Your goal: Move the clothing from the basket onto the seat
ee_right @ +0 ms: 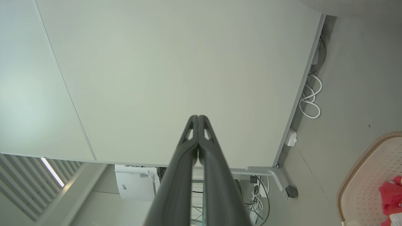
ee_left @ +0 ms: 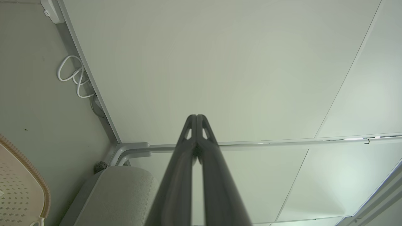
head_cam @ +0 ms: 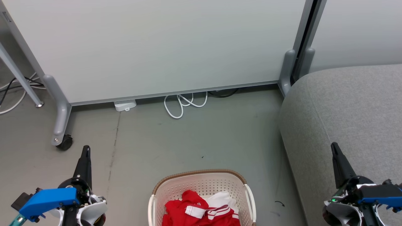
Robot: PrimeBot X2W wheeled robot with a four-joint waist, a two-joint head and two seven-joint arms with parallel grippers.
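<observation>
Head view: the basket (head_cam: 201,173) stands on the floor (head_cam: 194,141), and the clothing (head_cam: 196,210) lies inside it, a red heap with white stripes and white parts. The basket's near end is cut off by the picture's edge, so how many garments there are is hard to say. The seat (head_cam: 348,110) stands to the right of the basket, apart from it. The left gripper (head_cam: 85,148) hangs left of the basket and the right gripper (head_cam: 333,145) right of it, seen against the seat's front. Each has its fingers pressed together on nothing. Beyond the basket is a white panel (head_cam: 157,47) on a grey frame with a caster (head_cam: 65,142), and a white cable (head_cam: 183,105) is looped at its foot.

Left wrist view: the left gripper (ee_left: 196,116) is closed tip to tip and empty, pointing at the panel (ee_left: 220,62). The basket's (ee_left: 39,183) brown rim curves in at the lower left, with the seat's (ee_left: 125,194) corner just beside it and the cable (ee_left: 73,77) further off.

Right wrist view: the right gripper (ee_right: 198,117) is likewise closed with nothing between its fingers. The basket (ee_right: 361,179) is at the lower right with the clothing (ee_right: 389,193) inside it. The caster (ee_right: 291,191) and the cable (ee_right: 311,102) lie on the floor beyond it.
</observation>
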